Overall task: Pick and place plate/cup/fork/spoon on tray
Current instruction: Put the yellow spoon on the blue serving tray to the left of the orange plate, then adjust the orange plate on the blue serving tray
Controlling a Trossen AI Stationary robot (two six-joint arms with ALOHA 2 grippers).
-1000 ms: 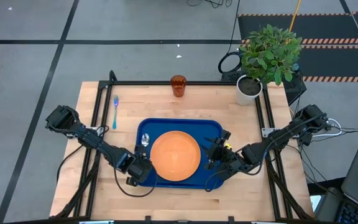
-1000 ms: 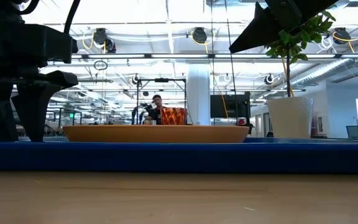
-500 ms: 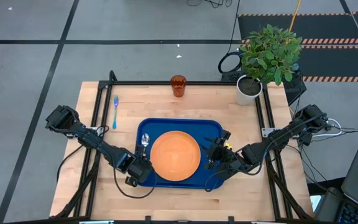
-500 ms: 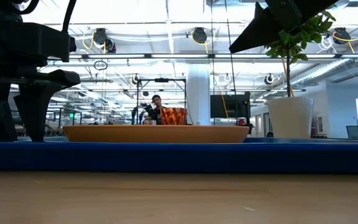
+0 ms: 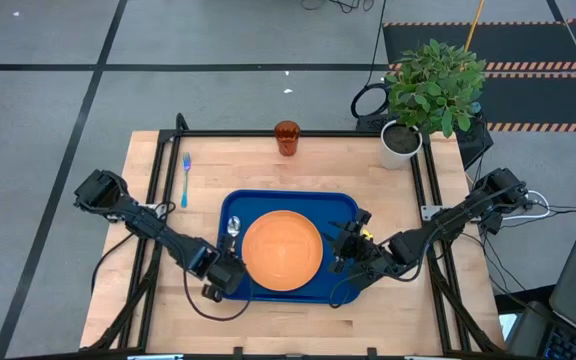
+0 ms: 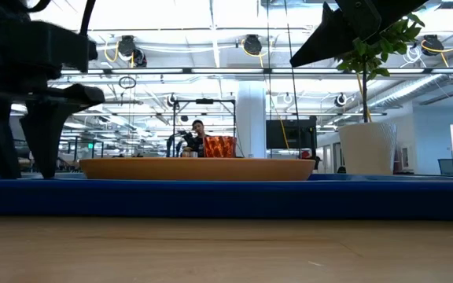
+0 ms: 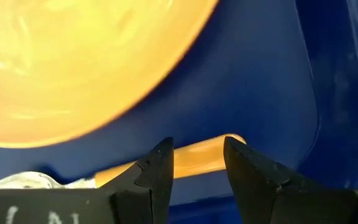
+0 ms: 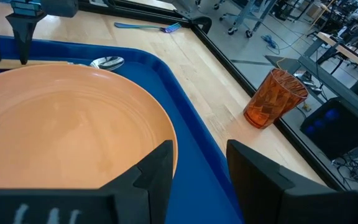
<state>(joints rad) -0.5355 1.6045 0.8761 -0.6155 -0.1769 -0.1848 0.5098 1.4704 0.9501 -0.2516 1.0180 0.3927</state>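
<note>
The orange plate (image 5: 281, 250) lies in the middle of the dark-blue tray (image 5: 340, 205). The spoon (image 5: 232, 227) lies flat on the tray floor left of the plate, with its silver bowl (image 8: 107, 61) toward the far side. My left gripper (image 5: 220, 280) is open just above the free end of the spoon's orange handle (image 7: 194, 155), touching nothing. My right gripper (image 5: 346, 250) is open and empty over the tray's right part, beside the plate's rim. The reddish-brown cup (image 5: 286, 137) stands upright at the far edge. The light-blue fork (image 5: 185, 178) lies flat on the table, far left.
A white pot with a green plant (image 5: 408, 135) stands at the table's far right corner. A black frame rail (image 5: 268, 132) runs along the table's far edge and down both sides. Bare wood lies between the tray and the cup.
My left gripper has gone up a little above the spoon's handle, with its fingers still apart. The spoon, plate and tray have stayed in place.
</note>
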